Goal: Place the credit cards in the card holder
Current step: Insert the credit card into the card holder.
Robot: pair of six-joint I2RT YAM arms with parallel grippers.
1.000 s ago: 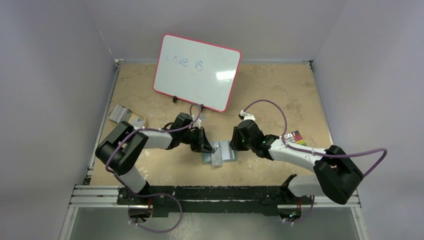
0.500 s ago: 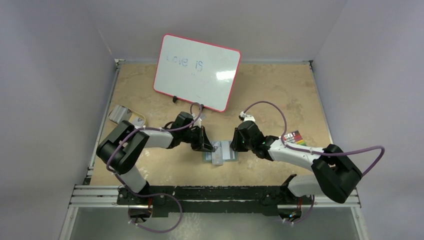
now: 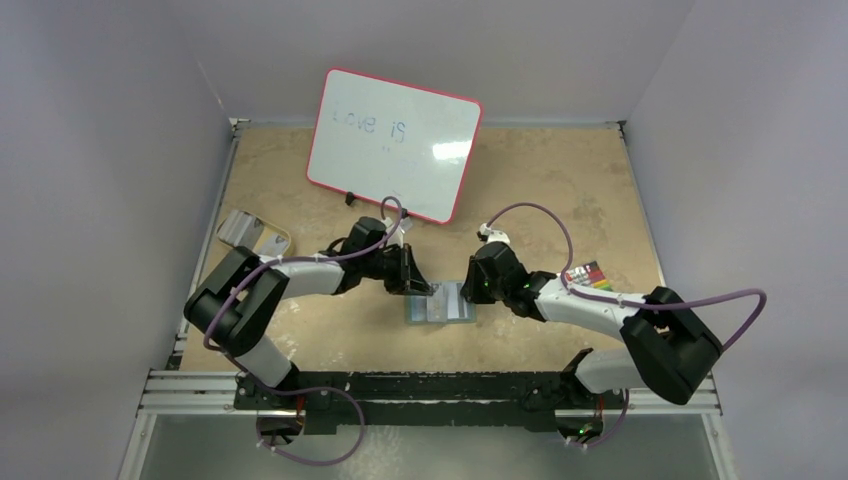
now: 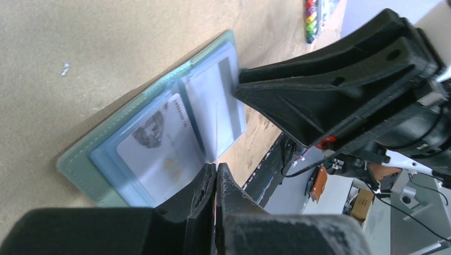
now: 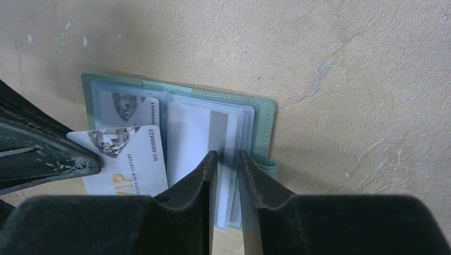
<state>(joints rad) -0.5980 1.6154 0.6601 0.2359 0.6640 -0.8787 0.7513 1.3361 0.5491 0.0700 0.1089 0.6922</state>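
Note:
The sage-green card holder lies open on the table between both grippers. Its green rim also shows in the left wrist view and the right wrist view. A whitish card sits in its left pocket and a card with a grey stripe in its right pocket. My left gripper is shut on a white VIP credit card, held at the holder's left half and seen edge-on in the left wrist view. My right gripper rests on the right half, jaws slightly apart.
A red-framed whiteboard stands at the back. A silver ribbed case lies at the left edge. A colour strip lies beside the right arm and also shows in the left wrist view.
My left gripper has shifted slightly toward the far side with the card, which no longer juts over the holder's near edge. The right gripper has stayed on the holder.

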